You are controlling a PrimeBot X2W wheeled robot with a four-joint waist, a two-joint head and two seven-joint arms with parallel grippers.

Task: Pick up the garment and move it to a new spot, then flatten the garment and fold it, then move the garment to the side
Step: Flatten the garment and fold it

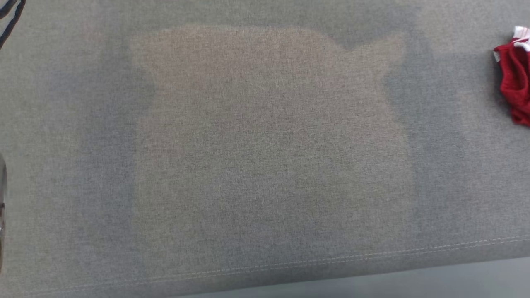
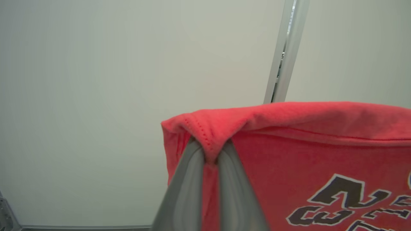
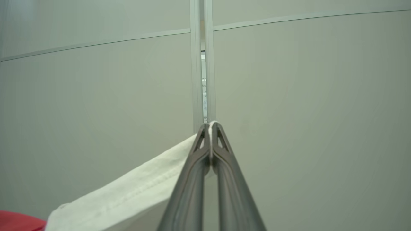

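Pinched in the closed jaws of my left gripper (image 2: 212, 147), a stitched corner of the red shirt (image 2: 305, 144) is bunching right at the tips. My right gripper (image 3: 210, 125) is clamping a white hem (image 3: 138, 189), seemingly the same shirt's, trailing off to its left. I am judging it soft, light and floppy; seams and corners are giving the surest hold. Beyond both, pale wall panels (image 3: 289, 112) are standing.

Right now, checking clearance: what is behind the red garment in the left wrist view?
A pale wall panel and a metal post stand behind the red garment; the garment covers the post's lower part.
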